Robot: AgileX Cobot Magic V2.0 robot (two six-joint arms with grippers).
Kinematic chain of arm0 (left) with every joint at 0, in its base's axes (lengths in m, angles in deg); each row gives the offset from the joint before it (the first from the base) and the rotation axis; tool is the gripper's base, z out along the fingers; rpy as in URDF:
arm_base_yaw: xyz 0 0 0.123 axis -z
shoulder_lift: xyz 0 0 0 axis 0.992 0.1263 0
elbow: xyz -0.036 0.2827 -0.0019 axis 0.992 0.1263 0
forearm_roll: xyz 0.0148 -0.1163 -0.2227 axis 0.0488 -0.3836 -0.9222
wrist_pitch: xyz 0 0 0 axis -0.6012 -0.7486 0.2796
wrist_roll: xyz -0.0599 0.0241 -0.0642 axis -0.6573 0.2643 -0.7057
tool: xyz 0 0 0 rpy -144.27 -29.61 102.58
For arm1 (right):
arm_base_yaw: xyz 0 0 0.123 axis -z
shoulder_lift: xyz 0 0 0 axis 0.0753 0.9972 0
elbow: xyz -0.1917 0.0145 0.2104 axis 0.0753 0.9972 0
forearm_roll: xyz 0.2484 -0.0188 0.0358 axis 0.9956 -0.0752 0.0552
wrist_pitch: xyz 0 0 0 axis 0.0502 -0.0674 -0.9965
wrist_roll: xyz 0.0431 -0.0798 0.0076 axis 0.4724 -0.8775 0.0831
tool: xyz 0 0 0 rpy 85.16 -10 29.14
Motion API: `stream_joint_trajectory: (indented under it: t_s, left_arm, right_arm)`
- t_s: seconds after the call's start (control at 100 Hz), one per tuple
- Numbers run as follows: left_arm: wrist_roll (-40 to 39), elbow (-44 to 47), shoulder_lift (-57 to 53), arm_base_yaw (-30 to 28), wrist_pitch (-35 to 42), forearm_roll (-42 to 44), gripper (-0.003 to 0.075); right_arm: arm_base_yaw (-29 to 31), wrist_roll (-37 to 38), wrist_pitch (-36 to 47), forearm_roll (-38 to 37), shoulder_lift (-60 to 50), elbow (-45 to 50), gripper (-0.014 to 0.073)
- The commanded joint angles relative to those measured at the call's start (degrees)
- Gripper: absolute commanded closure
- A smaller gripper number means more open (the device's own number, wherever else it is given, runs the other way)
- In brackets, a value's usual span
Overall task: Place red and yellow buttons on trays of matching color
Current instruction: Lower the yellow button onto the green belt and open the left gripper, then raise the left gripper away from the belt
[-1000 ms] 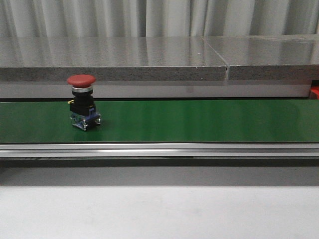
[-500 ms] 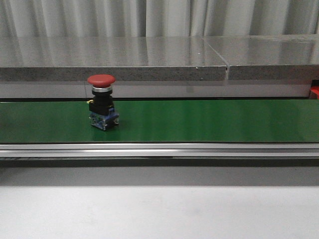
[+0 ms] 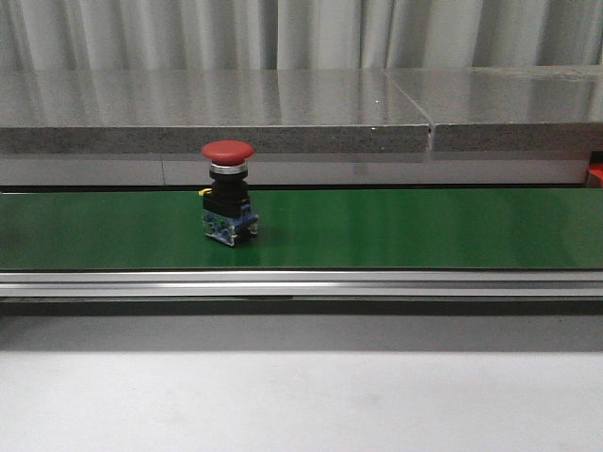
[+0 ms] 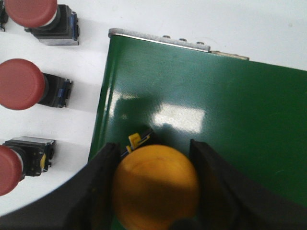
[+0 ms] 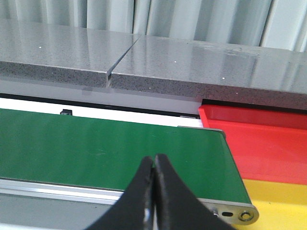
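A: Yellow mushroom-head push button (image 4: 156, 187) first — where does it sit?

B: Between the black fingers (image 4: 103, 184) of the left end effector (image 4: 154, 189), which is clamped on the button's dome, above the near end of the green conveyor belt (image 4: 230, 120). A small yellow tab on the button body shows just past the dome.

A: And beside that end effector?

B: Three red-capped push buttons stand upright on the white surface (image 4: 91, 62) next to the belt's end: one (image 4: 41, 17), another (image 4: 31, 91), a third (image 4: 21, 160).

A: The right end effector?

B: The right end effector (image 5: 153, 177) has its jaws pressed together with nothing between them, hanging over the belt's other end. Beyond it lie a red plastic tray (image 5: 259, 139) and a yellow plastic tray (image 5: 283, 206), side by side.

A: Anything on the belt itself?

B: One red mushroom-head button on a black and blue base (image 3: 228, 193) stands upright on the belt, left of centre in the front view.
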Motion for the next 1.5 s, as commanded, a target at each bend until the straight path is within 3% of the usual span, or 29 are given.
stream_joint_trajectory:
  t_s: [0.0,0.08,0.21,0.68,1.06,1.23,1.49]
  left_arm:
    - [1.3,-1.8,-1.7,0.3,0.8,-0.3,0.0374]
    - [1.4,-1.8,-0.9,0.3,0.4,-0.3,0.0235]
    - [1.7,-1.8,-0.5,0.3,0.4,-0.3,0.0143]
    - [2.8,-6.6,-3.9,0.6,3.7,0.0,0.0141]
    - [2.9,-6.2,-18.1,7.3,8.7,0.0,0.0141]
    - [2.7,0.2,-27.5,9.4,14.2,-0.6,0.0143]
    - [2.3,18.3,-45.1,9.4,22.5,-1.4,0.0156]
  right_arm:
    - [0.0,-0.1,4.6,-0.5,-0.9,-0.5,0.0661]
    - [0.0,-0.1,4.6,-0.5,-0.9,-0.5,0.0661]
    - [0.0,-0.1,4.6,-0.5,-0.9,-0.5,0.0661]
    - [0.0,-0.1,4.6,-0.5,-0.9,-0.5,0.0661]
    - [0.0,-0.1,4.6,-0.5,-0.9,-0.5,0.0661]
    - [0.0,-0.1,4.6,-0.5,-0.9,-0.5,0.0661]
    - [0.0,-0.1,5.9,-0.5,-0.9,-0.5,0.0661]
